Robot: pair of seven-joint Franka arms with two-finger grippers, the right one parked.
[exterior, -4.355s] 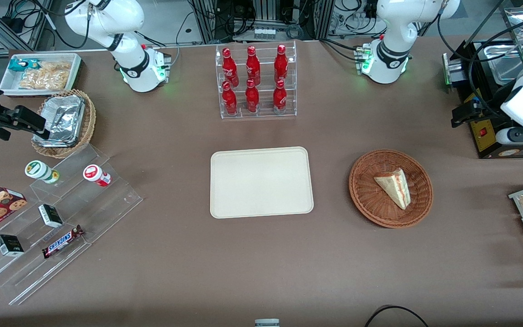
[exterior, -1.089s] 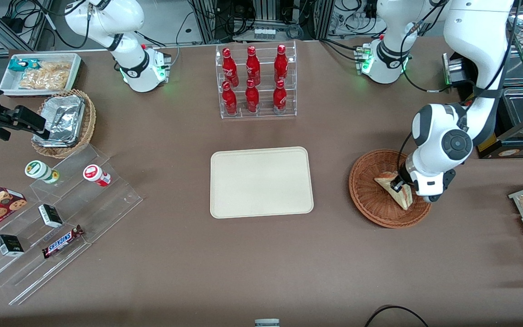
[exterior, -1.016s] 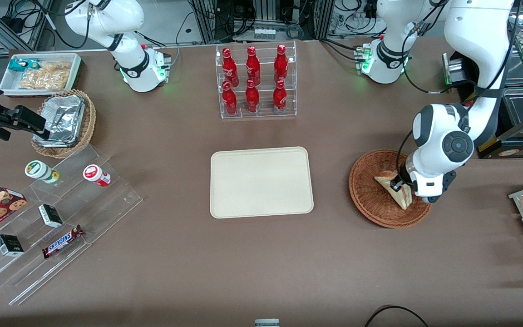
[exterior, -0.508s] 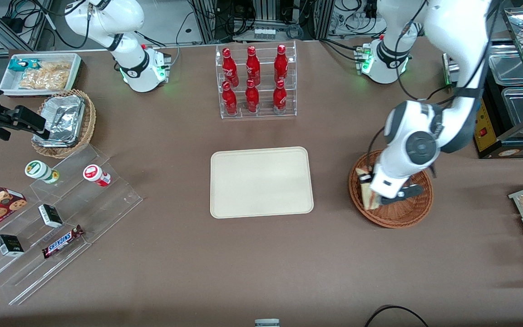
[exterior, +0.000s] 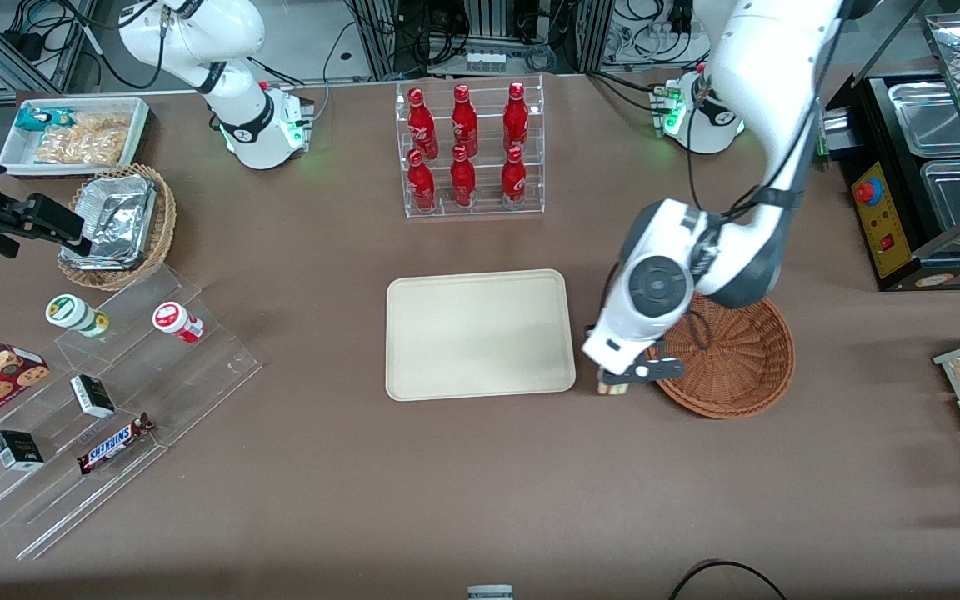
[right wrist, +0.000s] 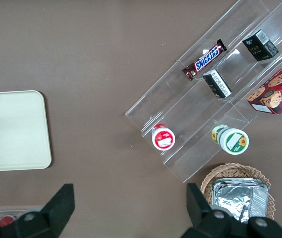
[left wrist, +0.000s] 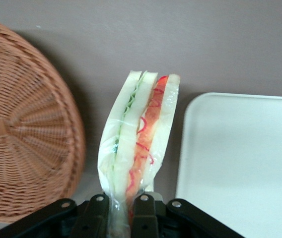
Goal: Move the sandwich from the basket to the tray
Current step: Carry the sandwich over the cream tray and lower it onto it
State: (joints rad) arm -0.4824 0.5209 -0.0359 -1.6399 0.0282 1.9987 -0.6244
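My gripper (left wrist: pixel 122 210) clamped on sandwich (left wrist: pixel 137 144), fingers (left wrist: pixel 97 213) pinching one end of wedge; filling edge w/ red + green layers faces wrist cam. Sandwich held clear of counter (exterior: pixel 480 483), over the bare strip between basket (exterior: pixel 734 358) and tray (exterior: pixel 480 333). Front view: gripper (exterior: pixel 613 385) just beside tray's short edge nearest the working arm's end, also near basket rim. Basket holds nothing. Tray surface bare. Both sit mid-counter.
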